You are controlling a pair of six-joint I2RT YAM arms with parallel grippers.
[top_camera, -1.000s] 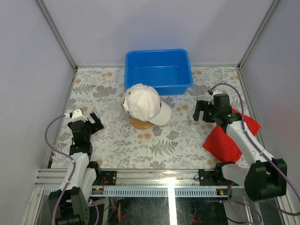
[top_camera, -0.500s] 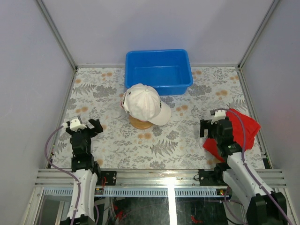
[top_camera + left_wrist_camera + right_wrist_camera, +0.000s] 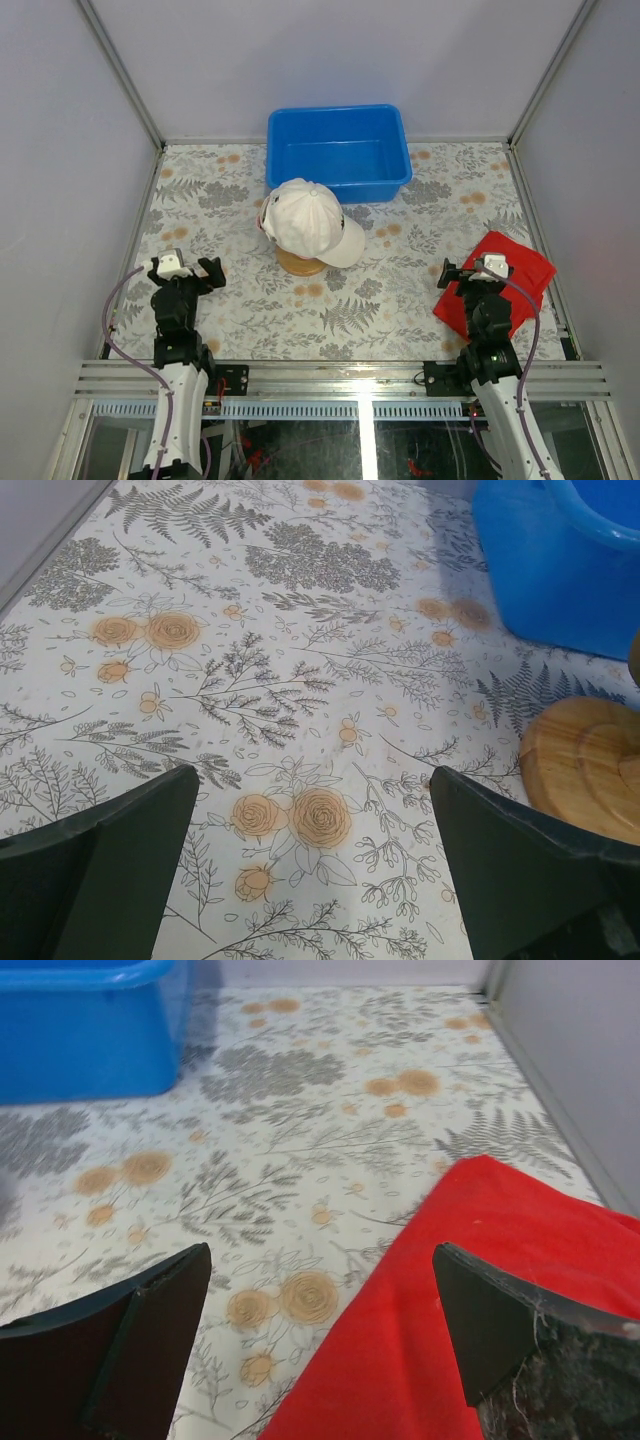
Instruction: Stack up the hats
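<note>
Left gripper [image 3: 188, 271]: jaws spread wide, nothing between the fingers. It sits low over the floral table cover [image 3: 380, 300], at about 8 o'clock from the white cap [image 3: 305, 220] and well apart from it. In the left wrist view, the two dark fingers of the left gripper [image 3: 312, 775] frame bare printed cloth only.

Right gripper [image 3: 476, 271]: also spread wide and empty. It sits at about 4 o'clock from the cap, over the near left corner of the red cloth [image 3: 528, 264]. In the right wrist view, the right gripper [image 3: 320, 1250] has one finger over the red cloth [image 3: 480, 1290] and the other over the floral print. Whether the fingers touch the cloth, cannot tell.

White cap: near the table's middle, seated crown-up on a round wooden stand [image 3: 300, 264]. Only the stand's near edge shows, under the cap at 6 o'clock. The brim points toward roughly 4 o'clock. No other cap shows in any view. Anything under the white one is hidden.

Blue bin [image 3: 340, 186]: at 12 o'clock from the cap, just beside it, against the far edge of the table. From the left wrist, the bin [image 3: 545, 560] lies at 1 o'clock and the wooden stand [image 3: 585, 770] at 3 o'clock. From the right wrist, the bin [image 3: 80, 1030] lies at 10 o'clock.
</note>
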